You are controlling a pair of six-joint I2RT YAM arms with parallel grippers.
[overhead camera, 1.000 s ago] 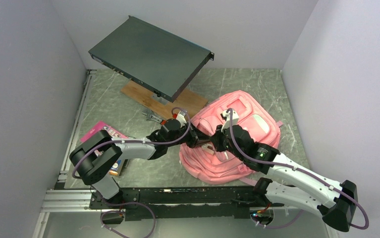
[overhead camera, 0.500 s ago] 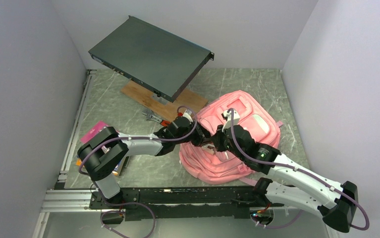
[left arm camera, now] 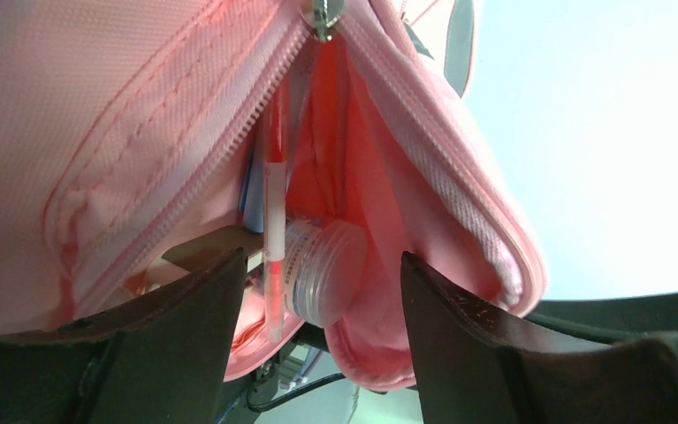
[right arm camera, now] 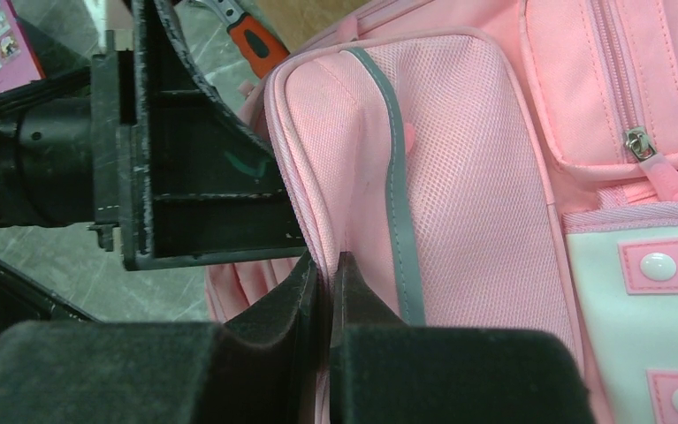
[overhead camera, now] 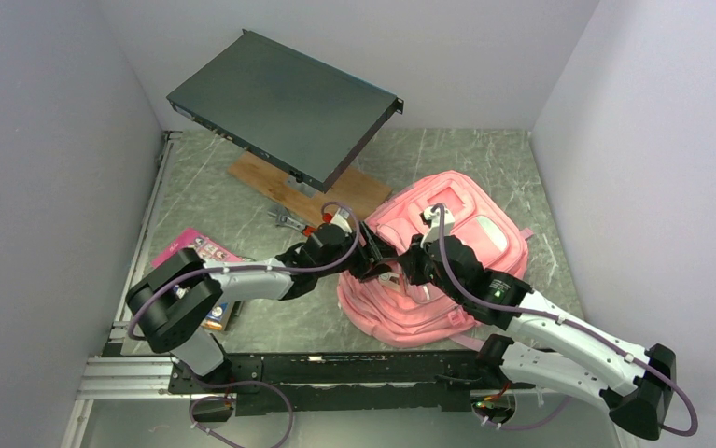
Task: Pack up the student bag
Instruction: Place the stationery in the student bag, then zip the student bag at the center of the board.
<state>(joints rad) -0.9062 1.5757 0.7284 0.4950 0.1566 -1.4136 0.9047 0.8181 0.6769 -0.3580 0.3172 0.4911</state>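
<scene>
The left gripper [left arm camera: 319, 261] stands with its jaws apart and nothing between them, right at the unzipped mouth of the student bag [overhead camera: 456, 196]. Just inside that mouth lie a clear lidded jar [left arm camera: 322, 269] and a red-and-white pen [left arm camera: 275, 203]. The right gripper [right arm camera: 326, 265] is pinched tight on the bag's fabric, on the seam at the edge of a mesh panel, and seems to be holding the mouth up. The bag lies flat on the bench [overhead camera: 223, 205], front pockets facing up. It looks soft and limp, so the fabric will probably sag wherever it is not held, and the mouth would likely fall shut if released. The best holds appear to be the stitched seams, the zip edge or the straps, where the cloth is doubled. The thin mesh looks easier to snag or stretch.
</scene>
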